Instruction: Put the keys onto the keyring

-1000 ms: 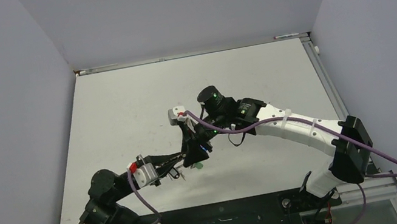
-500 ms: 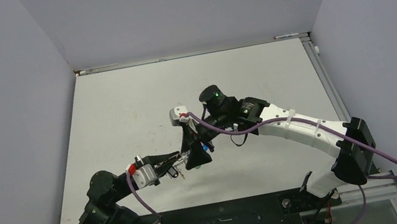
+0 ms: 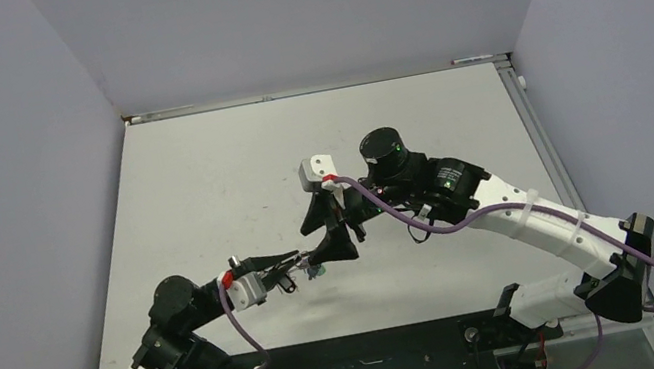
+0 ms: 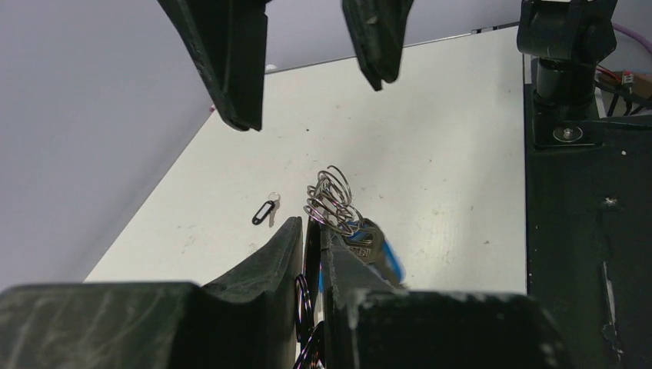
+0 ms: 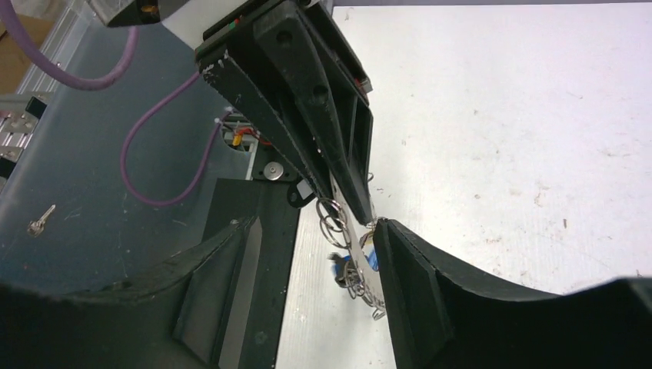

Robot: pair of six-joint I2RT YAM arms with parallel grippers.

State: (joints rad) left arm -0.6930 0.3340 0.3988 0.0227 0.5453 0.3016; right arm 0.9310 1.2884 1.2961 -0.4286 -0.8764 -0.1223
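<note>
Your left gripper is pressed together on the keyring, which shows only edge-on, a thin grey band between its fingers. The keys bunch against the ring just past the tips, with wire loops fanned out and a blue head the only colour you can read. Your right gripper stands spread, one finger on either side of that bunch, closed on nothing.

Only the left wrist view gives you a small black-headed key, lying flat on the white table past the bunch and apart from it. Only the right wrist view gives you a loose silver key on the grey-blue surface off the table's near edge, with a purple cable looping nearby.

From overhead, the two grippers meet toward the near middle of the table. Their black fingers cover the ring and keys almost wholly, so only a speck of colour shows there. Grey walls close in on the left, right and far sides.
</note>
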